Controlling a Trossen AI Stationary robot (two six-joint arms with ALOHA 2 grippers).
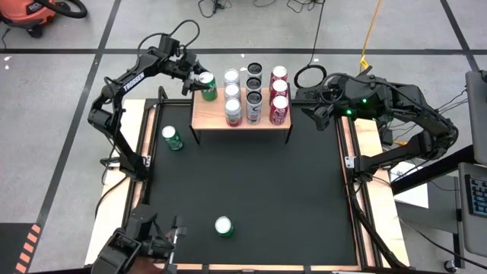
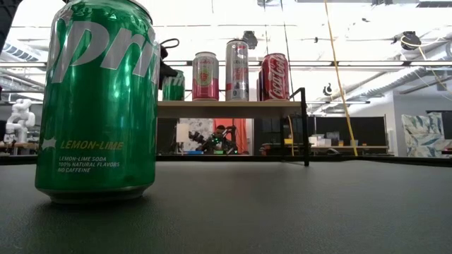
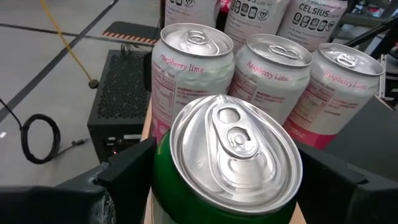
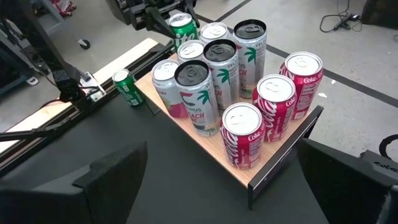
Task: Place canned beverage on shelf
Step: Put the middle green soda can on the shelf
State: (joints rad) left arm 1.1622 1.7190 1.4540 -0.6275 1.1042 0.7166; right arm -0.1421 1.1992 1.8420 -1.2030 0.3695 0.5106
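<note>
Three Coke cans point(image 4: 273, 106) on shelf point(image 4: 205, 146); left gripper point(image 1: 199, 80) clasps green can point(image 1: 207, 79); right gripper point(image 4: 224, 186) agape.

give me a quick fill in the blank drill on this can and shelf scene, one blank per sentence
1. The left gripper has its fingers around a ____ can at the shelf corner.
2. The shelf's row of three Coke cans is coloured ____.
3. Away from the shelf, ____ green cans stand on the black table.
4. The right gripper waits beside the shelf, holding ____.

Missing words: green; red; two; nothing
</note>
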